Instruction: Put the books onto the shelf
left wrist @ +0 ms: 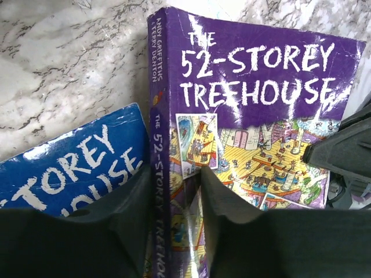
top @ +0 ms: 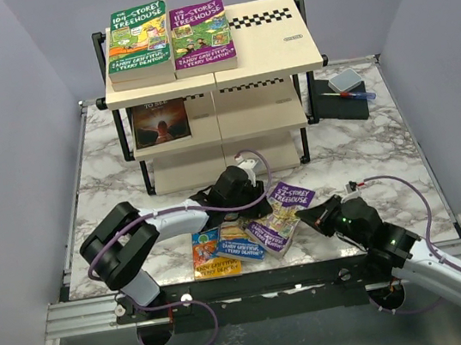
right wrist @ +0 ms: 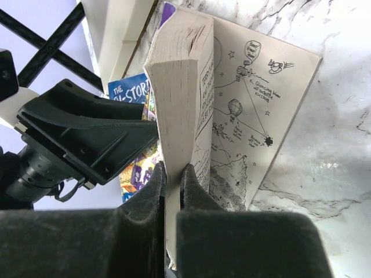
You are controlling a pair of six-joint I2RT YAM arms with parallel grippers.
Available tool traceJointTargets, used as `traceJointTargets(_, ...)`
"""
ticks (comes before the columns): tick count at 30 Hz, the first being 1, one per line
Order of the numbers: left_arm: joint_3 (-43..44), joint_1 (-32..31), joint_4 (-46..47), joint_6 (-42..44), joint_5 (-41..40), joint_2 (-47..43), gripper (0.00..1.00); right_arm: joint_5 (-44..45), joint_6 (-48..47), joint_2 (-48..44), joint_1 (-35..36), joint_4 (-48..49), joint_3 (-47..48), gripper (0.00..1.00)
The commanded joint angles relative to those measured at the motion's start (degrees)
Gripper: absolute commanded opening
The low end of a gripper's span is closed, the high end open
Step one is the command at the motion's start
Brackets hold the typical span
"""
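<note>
The shelf [top: 270,58] stands at the back of the table, with a green book [top: 138,39] and a purple 117-Storey book [top: 201,34] flat on its top board. A dark book [top: 160,122] sits at the left end of its middle board. In front of the shelf three more lie low: an orange book [top: 212,253], a blue book [top: 239,242] beside it, and the purple 52-Storey book [top: 282,215]. That last one is the worry, because both arms are on it.

The right gripper [right wrist: 171,168] is pinched fully together on the page edge. The page block stands up, while an illustrated leaf splays out flat. The left gripper [left wrist: 175,174] has its jaws partway in, one on either side of the spine. Whether they have bitten I can't tell.

If the two arms lift out of step toward the shelf, I'd expect the paper to tear or the book to fall open and slip. The splayed leaf could crease under it. The blue book, right against the spine, might get dragged along.
</note>
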Motion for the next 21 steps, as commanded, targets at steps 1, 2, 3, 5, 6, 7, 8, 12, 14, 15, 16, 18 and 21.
traceJointTargets(1,-3.7,-3.8,-1.6,-6.6,18.2,4.1,0.31,1.3,1.5,0.1,0.4,-17.3,-3.3,0.00)
traceJointTargets(2,-3.9,-3.6,-0.9,-7.0,18.5,4.1,0.25,1.1,1.5,0.2,0.4,-17.3,-3.4,0.00)
traceJointTargets(3,-4.1,-3.6,-0.3,-7.4,18.9,4.0,0.21,0.9,1.5,0.3,0.4,-17.3,-3.4,0.00)
traceJointTargets(5,-4.2,-3.3,0.9,-8.1,19.7,3.8,0.10,0.6,1.7,0.2,0.4,-17.1,-3.7,0.00)
traceJointTargets(6,-4.3,-3.2,1.6,-8.4,20.2,3.7,0.08,0.4,1.7,0.2,0.3,-17.1,-3.7,0.00)
traceJointTargets(7,-4.4,-3.1,2.1,-8.7,20.6,3.6,0.04,0.2,1.8,0.1,0.4,-17.0,-3.7,0.00)
traceJointTargets(8,-4.3,-3.0,2.4,-9.0,20.8,3.2,0.00,0.0,1.8,0.1,0.4,-16.8,-3.7,0.00)
traceJointTargets(12,-4.2,-2.7,3.7,-10.0,21.8,2.1,0.03,-1.0,1.9,0.0,0.4,-16.0,-5.3,0.00)
traceJointTargets(14,-4.2,-2.5,3.9,-10.4,21.8,1.7,0.13,-1.5,1.9,0.2,0.4,-15.5,-5.7,0.00)
traceJointTargets(15,-4.2,-2.5,3.9,-10.5,21.9,1.6,0.18,-1.6,1.7,0.3,0.4,-15.4,-5.8,0.00)
traceJointTargets(16,-4.3,-2.4,4.0,-10.7,21.9,1.5,0.25,-1.5,1.6,0.7,0.4,-15.4,-5.8,0.00)
traceJointTargets(18,-4.4,-2.4,4.1,-10.9,22.1,1.5,0.29,-1.3,1.5,1.5,0.4,-15.1,-5.7,0.00)
traceJointTargets(21,-4.7,-2.4,4.9,-11.7,22.8,1.7,0.36,-1.6,1.4,3.0,0.3,-13.7,-5.8,0.00)
